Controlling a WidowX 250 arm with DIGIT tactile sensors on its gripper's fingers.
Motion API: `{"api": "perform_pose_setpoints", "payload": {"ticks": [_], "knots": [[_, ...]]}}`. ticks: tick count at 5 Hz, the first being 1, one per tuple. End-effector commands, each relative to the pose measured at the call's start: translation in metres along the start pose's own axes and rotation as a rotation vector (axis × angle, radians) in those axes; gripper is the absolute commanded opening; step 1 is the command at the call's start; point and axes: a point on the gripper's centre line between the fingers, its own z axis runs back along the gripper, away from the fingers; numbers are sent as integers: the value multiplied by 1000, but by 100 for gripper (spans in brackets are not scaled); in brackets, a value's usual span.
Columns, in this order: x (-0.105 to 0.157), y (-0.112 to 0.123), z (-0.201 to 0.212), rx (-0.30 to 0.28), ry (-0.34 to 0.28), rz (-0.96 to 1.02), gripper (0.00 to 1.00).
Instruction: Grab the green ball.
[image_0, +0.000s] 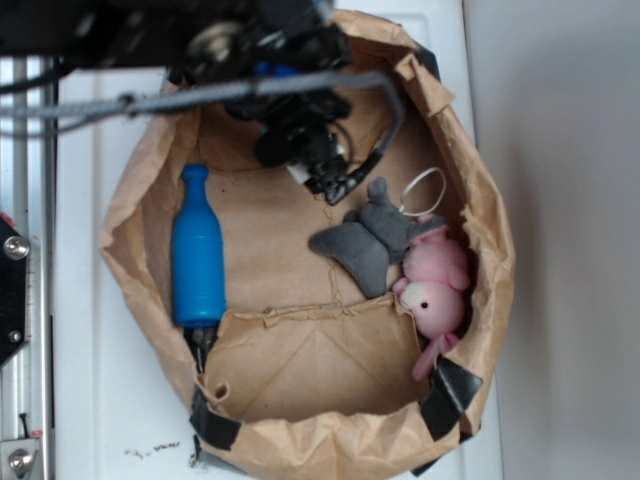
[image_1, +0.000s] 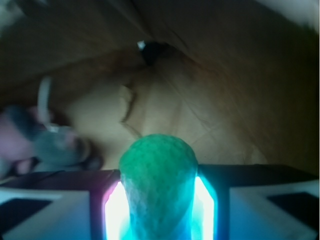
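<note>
The green ball (image_1: 158, 165) is mint-green and finely textured. It fills the gap between my jaws in the wrist view and looks squeezed narrow between the two glowing pads (image_1: 116, 210). My gripper (image_1: 159, 200) is shut on it. In the exterior view the gripper (image_0: 322, 165) hangs over the upper middle of the brown paper bag (image_0: 300, 440), and the ball is hidden under the arm there.
A blue plastic bottle (image_0: 198, 258) lies along the bag's left side. A grey plush toy (image_0: 368, 240) and a pink plush toy (image_0: 436, 285) lie at the right, with a white string loop. The bag walls rise all around.
</note>
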Motion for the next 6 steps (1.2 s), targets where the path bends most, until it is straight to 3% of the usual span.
{"api": "perform_pose_setpoints", "payload": {"ticks": [1,2,3,4,5,6], "knots": [[7,-62,27,21,137,-274,0],[-1,-77,40,56,267,-401,0],[-11,-69,61,77,268,-432,0],[-18,-49,76,110,220,-401,0],[-24,-26,91,97,179,-382,0],[-29,-19,97,116,149,-340,0]]}}
